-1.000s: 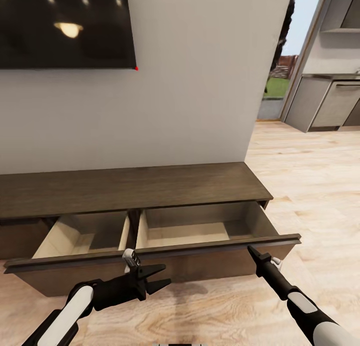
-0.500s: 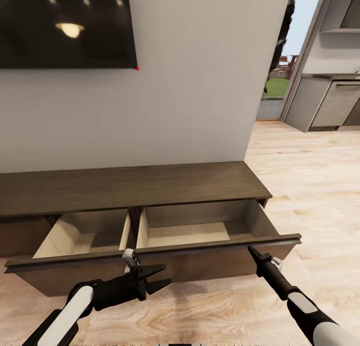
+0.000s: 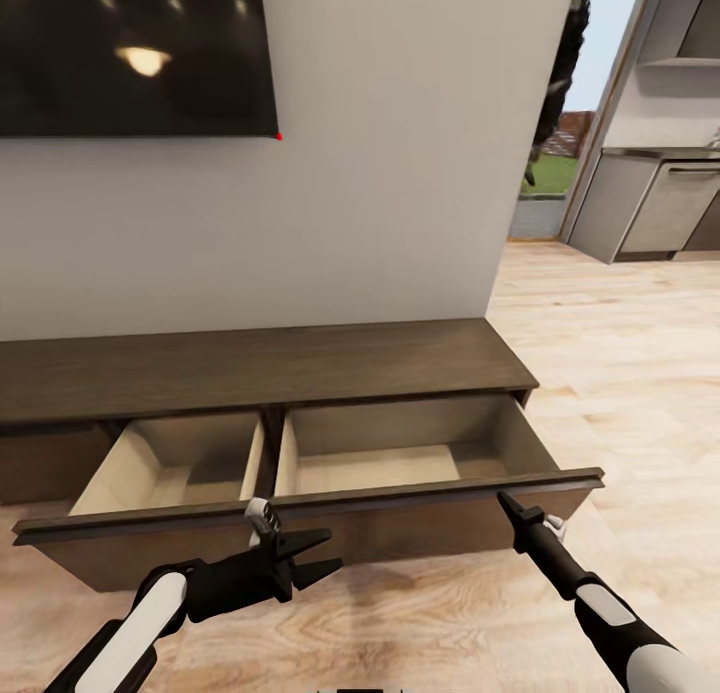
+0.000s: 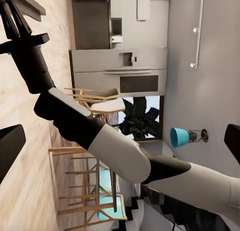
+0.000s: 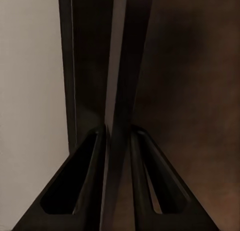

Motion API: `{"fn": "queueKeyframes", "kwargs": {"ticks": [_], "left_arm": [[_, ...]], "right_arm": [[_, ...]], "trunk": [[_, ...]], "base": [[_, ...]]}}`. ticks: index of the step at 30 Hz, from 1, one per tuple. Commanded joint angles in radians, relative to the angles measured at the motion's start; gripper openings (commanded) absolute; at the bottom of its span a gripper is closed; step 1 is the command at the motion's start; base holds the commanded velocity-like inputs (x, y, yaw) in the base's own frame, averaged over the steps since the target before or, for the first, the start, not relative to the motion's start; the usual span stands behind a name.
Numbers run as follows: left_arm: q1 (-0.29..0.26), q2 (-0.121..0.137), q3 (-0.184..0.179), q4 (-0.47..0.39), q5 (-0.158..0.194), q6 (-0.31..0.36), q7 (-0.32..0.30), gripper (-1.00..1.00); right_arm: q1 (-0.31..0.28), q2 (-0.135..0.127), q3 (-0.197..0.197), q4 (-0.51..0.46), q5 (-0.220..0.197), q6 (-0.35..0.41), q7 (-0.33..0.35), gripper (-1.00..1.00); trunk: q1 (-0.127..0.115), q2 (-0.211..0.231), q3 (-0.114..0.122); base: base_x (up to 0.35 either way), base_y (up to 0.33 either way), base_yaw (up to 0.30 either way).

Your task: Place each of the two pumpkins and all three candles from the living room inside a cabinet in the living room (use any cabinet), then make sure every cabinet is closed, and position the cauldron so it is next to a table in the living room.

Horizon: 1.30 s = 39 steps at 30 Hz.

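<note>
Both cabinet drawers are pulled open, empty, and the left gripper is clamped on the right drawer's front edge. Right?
Wrong arm. The right gripper is on the right drawer front, as the head view shows; the left gripper hangs free, jaws apart. Both drawers of the cabinet are open and empty.

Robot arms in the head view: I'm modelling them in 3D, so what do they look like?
Both have glossy white forearm shells with black joints. The left gripper is matte black with two tapered fingers and a small silver piece above it. The right gripper is black and pointed.

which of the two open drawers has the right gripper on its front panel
The wider drawer on the robot's right, at the cabinet's end nearest the doorway. The right gripper pinches its front edge; the narrower drawer has the left gripper open below it.
</note>
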Motion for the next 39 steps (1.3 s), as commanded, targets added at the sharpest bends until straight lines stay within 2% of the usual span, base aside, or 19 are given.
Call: {"fn": "queueKeyframes", "kwargs": {"ticks": [1, 26, 27, 39], "left_arm": [[0.000, 0.001, -0.001, 0.000, 0.002, 0.004, -0.003, 1.00], [0.000, 0.001, 0.000, 0.000, 0.002, 0.003, -0.003, 1.00], [0.000, 0.001, 0.000, 0.000, 0.002, 0.003, -0.003, 1.00], [0.000, 0.001, -0.001, 0.000, 0.002, 0.004, -0.003, 1.00]], "right_arm": [[-0.002, -0.001, -0.031, -0.002, -0.031, 0.022, 0.028, -1.00], [-0.002, 0.000, -0.033, -0.002, -0.031, 0.019, 0.033, -1.00], [-0.002, 0.000, -0.033, -0.002, -0.031, 0.019, 0.033, 1.00], [-0.002, 0.002, -0.036, -0.003, -0.034, 0.017, 0.035, 1.00]], "trunk": [[-0.001, -0.001, -0.001], [-0.001, -0.001, -0.001], [-0.001, -0.001, -0.001], [-0.001, -0.001, -0.001]], "base": [[-0.109, 0.000, 0.000], [-0.060, 0.000, 0.000], [0.000, 0.000, 0.000], [-0.043, 0.000, 0.000]]}}
